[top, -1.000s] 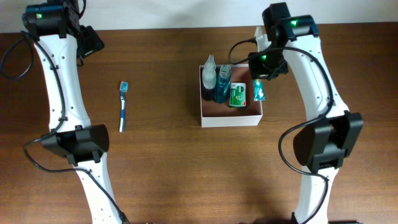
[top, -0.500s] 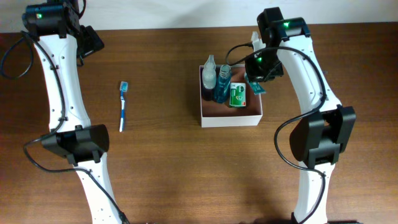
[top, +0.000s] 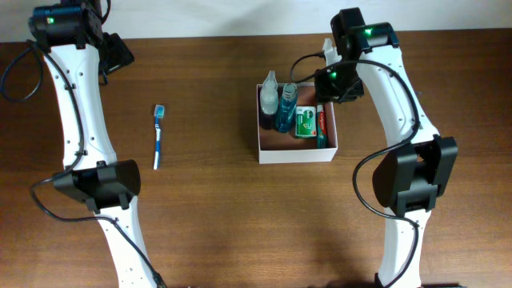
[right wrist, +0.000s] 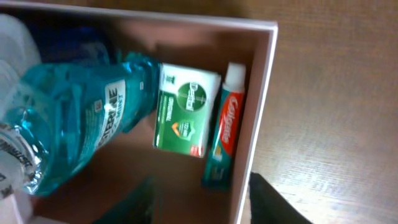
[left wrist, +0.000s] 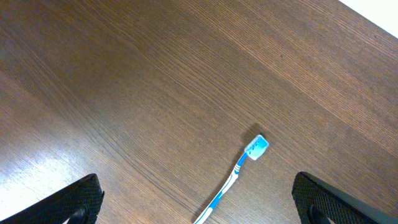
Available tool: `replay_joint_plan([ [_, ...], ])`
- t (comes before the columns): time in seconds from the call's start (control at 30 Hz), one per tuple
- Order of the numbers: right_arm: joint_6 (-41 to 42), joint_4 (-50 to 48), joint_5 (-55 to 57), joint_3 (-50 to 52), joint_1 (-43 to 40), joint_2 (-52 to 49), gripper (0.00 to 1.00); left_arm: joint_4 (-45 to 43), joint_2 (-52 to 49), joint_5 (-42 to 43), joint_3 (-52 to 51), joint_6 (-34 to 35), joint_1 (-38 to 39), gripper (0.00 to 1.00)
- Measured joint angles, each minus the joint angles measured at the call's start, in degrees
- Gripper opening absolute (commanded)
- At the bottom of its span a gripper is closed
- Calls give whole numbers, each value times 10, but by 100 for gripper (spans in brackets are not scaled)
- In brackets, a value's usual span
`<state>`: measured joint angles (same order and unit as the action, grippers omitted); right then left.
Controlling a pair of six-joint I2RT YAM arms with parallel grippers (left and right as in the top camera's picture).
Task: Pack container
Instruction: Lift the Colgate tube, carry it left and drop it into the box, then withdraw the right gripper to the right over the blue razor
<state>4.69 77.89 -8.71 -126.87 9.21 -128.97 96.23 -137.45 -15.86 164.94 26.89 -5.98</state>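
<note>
White-walled container (top: 296, 156) sits centre-right of the overhead frame on the wooden surface (top: 208, 200), holding bottles (top: 284, 112), a green packet (top: 306, 122) and toothpaste (top: 321, 125). Above it the right fingers (right wrist: 272, 199) hover spread and empty; the left fingers (left wrist: 74, 200) are spread wide.

White-walled container (right wrist: 260, 99), mouthwash bottle (right wrist: 74, 118), green packet (right wrist: 183, 118), toothpaste tube (right wrist: 225, 134) inside

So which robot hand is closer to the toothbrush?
Left. The left hand hangs a little beyond the toothbrush; the right hand is far away, over the container.
</note>
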Motion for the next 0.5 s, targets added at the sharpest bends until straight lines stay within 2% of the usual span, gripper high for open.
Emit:
replay_joint_plan([
  [0.1,0,2,3,-9,-4,-1,65,0,0,0,0,0,0,99],
  [0.23,-1,28,12,-87,-32,-6,81,0,0,0,0,0,0,99],
  [0.37,-19,48,14,-212,-113,-6,92,0,0,0,0,0,0,100],
  [0.43,-36,49,17,-241,-148,-5,99,0,0,0,0,0,0,99],
  [0.5,-60,50,20,-257,-195,-3,99,0,0,0,0,0,0,99],
])
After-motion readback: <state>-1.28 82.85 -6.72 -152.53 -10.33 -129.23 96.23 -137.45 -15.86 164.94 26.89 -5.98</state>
